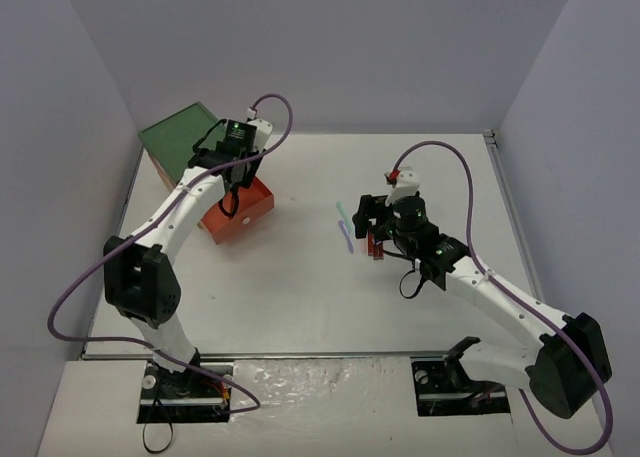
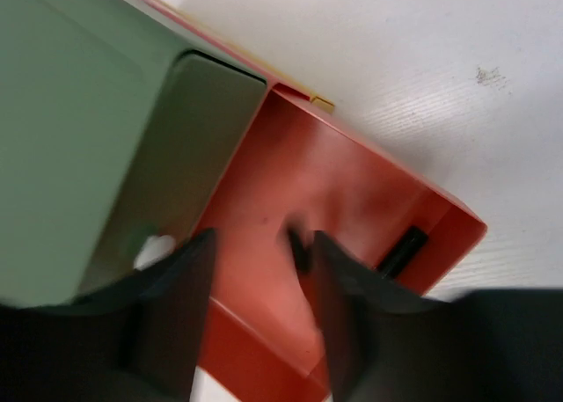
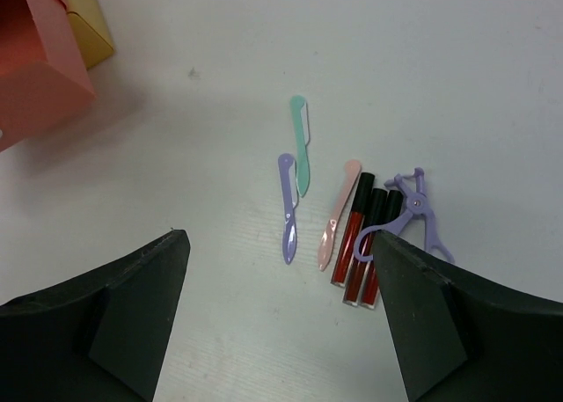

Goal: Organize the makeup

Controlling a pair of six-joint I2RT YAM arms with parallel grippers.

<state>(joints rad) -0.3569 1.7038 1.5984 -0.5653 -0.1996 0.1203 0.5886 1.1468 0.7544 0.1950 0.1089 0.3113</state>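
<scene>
The makeup lies on the white table under my right gripper (image 3: 277,239), which is wide open and empty well above it. In the right wrist view I see a teal tool (image 3: 302,142), a purple tool (image 3: 288,210), a pink tool (image 3: 337,213), three dark-red sticks with black caps (image 3: 361,244) side by side, and a purple curler (image 3: 413,210). From the top camera the teal tool (image 1: 342,213), purple tool (image 1: 348,239) and red sticks (image 1: 375,247) lie beside my right gripper (image 1: 362,217). My left gripper (image 2: 261,239) is open over the pulled-out red drawer (image 2: 352,182). No sponges or dark green piece show.
The green-topped box (image 1: 183,142) stands at the back left with its red drawer (image 1: 245,212) pulled out toward the table's middle. A yellow drawer corner (image 3: 88,19) shows beside the red one. Grey walls close the table on three sides.
</scene>
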